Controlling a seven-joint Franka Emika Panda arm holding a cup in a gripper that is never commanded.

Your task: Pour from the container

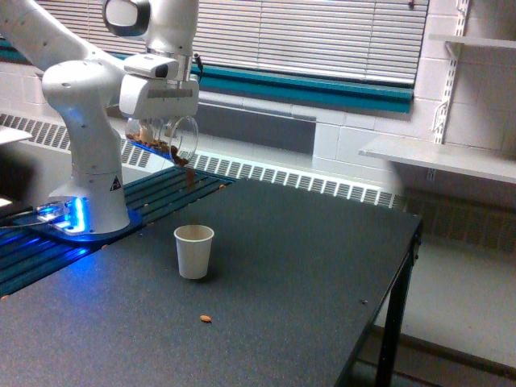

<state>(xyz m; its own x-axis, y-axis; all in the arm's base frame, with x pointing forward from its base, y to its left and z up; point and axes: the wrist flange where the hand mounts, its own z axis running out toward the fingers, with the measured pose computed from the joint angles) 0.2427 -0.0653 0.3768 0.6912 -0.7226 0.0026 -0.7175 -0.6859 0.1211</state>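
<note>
Under my claw, pinched around the container, the clear cup lies tipped nearly on its side, long axis pointing mouth-first toward the exterior view's right and slightly down. Brown bits sit along its lower wall, a few dropping off the lip. White cup stands upright on the surface, below the lip and a touch to the view's right, well apart vertically. One stray bit lies on the surface beside it, so I judge the lip-over-cup alignment is marginal.
</note>
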